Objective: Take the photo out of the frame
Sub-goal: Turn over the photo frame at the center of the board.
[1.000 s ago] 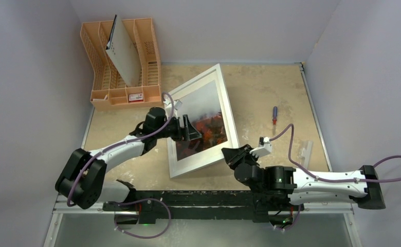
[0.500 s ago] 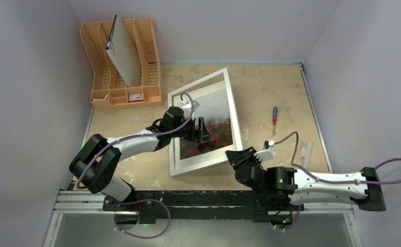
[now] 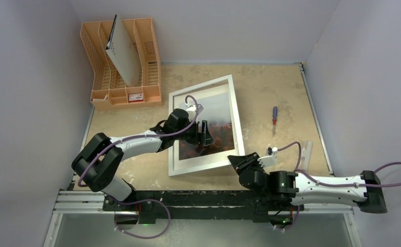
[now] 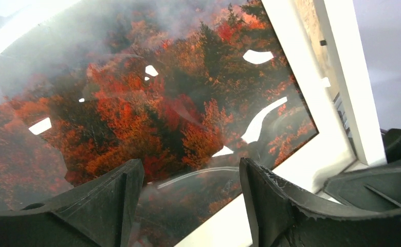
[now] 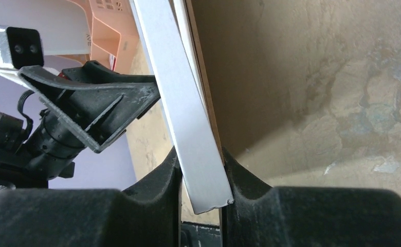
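The frame [image 3: 198, 165], white-bordered, lies face up and slightly skewed mid-table. The photo [image 3: 220, 135] of red-orange trees, fading to pale haze at the far end, sits inside it. My left gripper [image 3: 204, 134] hovers over the photo's lower half, open, nothing between its fingers. In the left wrist view the photo [image 4: 162, 103] fills the picture under reflective glazing, with the left gripper [image 4: 190, 170] just above it and the frame's border [image 4: 337, 103] to the right. My right gripper [image 3: 238, 159] is shut on the frame's near right corner. The right wrist view shows that white edge [image 5: 188, 113] pinched in the right gripper [image 5: 201, 172].
An orange plastic rack [image 3: 149, 46] stands at the back left with a grey-white perforated board [image 3: 122, 54] leaning in it. A screwdriver [image 3: 274, 116] lies right of the frame. A clear plastic piece [image 3: 305, 152] lies near the right edge.
The frame has turned clockwise and come down on its right side, led by the right gripper on its corner. The left gripper has travelled right across the photo.
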Robot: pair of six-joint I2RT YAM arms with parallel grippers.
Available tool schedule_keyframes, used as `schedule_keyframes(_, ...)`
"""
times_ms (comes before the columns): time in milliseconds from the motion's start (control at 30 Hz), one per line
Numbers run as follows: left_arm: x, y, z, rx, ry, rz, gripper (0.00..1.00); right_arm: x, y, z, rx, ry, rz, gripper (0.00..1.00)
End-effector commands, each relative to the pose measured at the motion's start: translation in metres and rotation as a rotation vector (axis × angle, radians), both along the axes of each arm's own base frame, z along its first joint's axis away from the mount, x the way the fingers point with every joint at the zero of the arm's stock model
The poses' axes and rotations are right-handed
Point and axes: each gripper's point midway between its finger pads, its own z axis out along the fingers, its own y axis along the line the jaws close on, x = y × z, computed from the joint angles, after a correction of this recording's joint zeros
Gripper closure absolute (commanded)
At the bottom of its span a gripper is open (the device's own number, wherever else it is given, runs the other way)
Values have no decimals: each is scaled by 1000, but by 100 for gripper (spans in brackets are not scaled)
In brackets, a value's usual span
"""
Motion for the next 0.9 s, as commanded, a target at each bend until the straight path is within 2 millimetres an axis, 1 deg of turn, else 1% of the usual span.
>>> schedule_keyframes(0,-28,-3,-10,32,71,-79,29,-27,-30,-66,-232,130,112,85)
schedule_keyframes(100,-28,-2,1,23,51,-81,28,-28,-33,-76,-217,140,103,85)
schedule_keyframes(200,-24,5,11,54,21,-53,27,-29,-41,-83,-233,151,93,84)
schedule_keyframes(267,-21,17,13,104,3,-11,26,-29,-46,-87,-251,159,85,82)
schedule_keyframes(367,-14,35,22,153,-52,69,24,-30,-52,-92,-264,167,75,83)
schedule_keyframes(467,-9,60,24,217,-100,166,23,-31,-54,-96,-258,173,70,84)
schedule_keyframes(567,-4,100,13,343,-125,315,22,-31,-56,-99,-253,176,67,85)
schedule_keyframes(667,-5,142,-9,499,-117,452,22,-31,-56,-98,-246,170,67,85)
schedule_keyframes(700,-7,152,-18,539,-106,480,21,-30,-56,-97,-246,168,68,85)
schedule_keyframes(767,-11,164,-31,595,-75,517,21,-30,-56,-95,-249,164,69,85)
schedule_keyframes(867,-13,171,-42,628,-45,544,20,-30,-57,-95,-256,166,70,86)
